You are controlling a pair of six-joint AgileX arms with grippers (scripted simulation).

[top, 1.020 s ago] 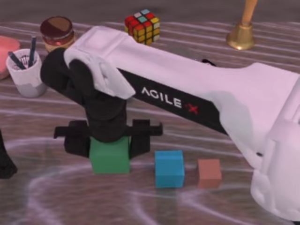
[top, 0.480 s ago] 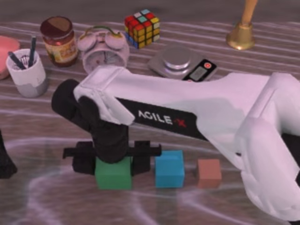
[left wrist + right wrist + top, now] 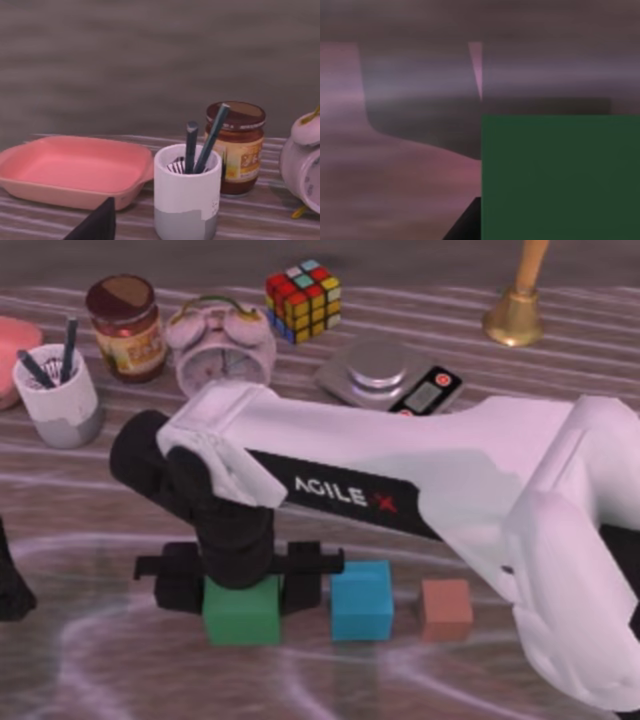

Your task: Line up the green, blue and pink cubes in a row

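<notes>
Your right arm reaches across the table from its right edge, and the right gripper (image 3: 240,580) sits straight over the green cube (image 3: 241,608) near the front edge, one finger at each side of the block; whether the jaws clamp it or stand just apart, you cannot tell. The blue cube (image 3: 361,600) lies just beside it toward the right edge, with the pink cube (image 3: 446,609) beyond, so the row already reads green, blue, pink. Your left gripper (image 3: 10,585) stays parked at the left edge.
</notes>
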